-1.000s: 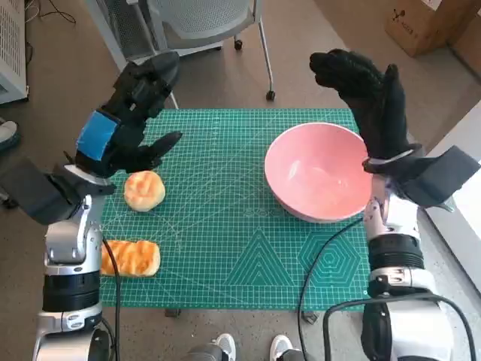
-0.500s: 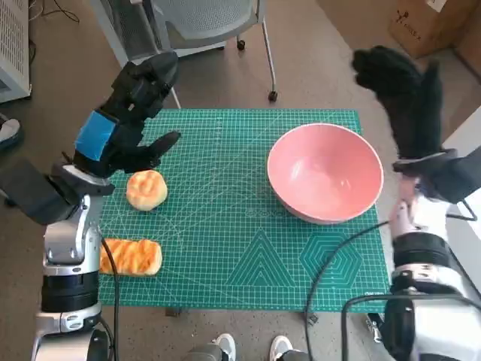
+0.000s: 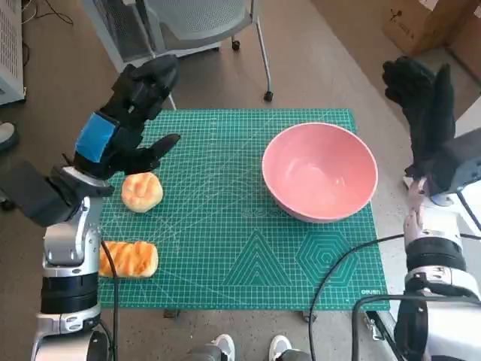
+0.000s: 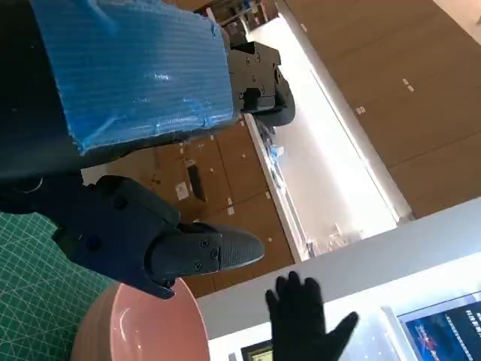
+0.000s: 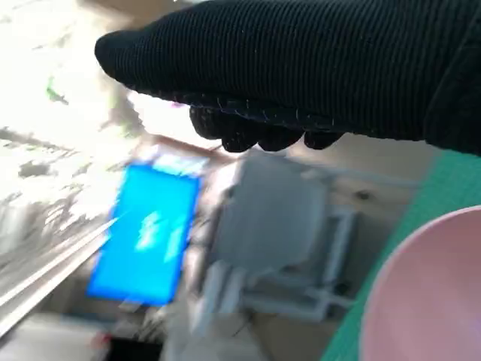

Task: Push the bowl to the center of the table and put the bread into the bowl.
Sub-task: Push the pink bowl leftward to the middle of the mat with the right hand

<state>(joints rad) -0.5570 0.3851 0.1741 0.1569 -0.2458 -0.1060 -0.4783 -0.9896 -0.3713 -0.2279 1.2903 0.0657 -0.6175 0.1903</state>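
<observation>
A pink bowl (image 3: 319, 171) stands empty on the right half of the green cutting mat (image 3: 225, 241); its rim also shows in the left wrist view (image 4: 143, 331) and the right wrist view (image 5: 428, 293). A round bun (image 3: 142, 191) lies at the mat's left side. A long glazed bread (image 3: 129, 258) lies nearer the front left edge. My left hand (image 3: 128, 113) hovers open well above and behind the bun, fingers spread. My right hand (image 3: 422, 105) is raised flat and open to the right of the bowl, off the mat, touching nothing.
A grey office chair (image 3: 199, 22) stands behind the table. A cardboard box (image 3: 425, 22) sits on the floor at the back right. A black cable (image 3: 338, 263) runs over the mat's front right corner. A person's shoes (image 3: 248, 350) show below the front edge.
My right hand has swung from over the bowl's far right rim out to the right, clear of the bowl. The left hand, bowl and breads stay where they were.
</observation>
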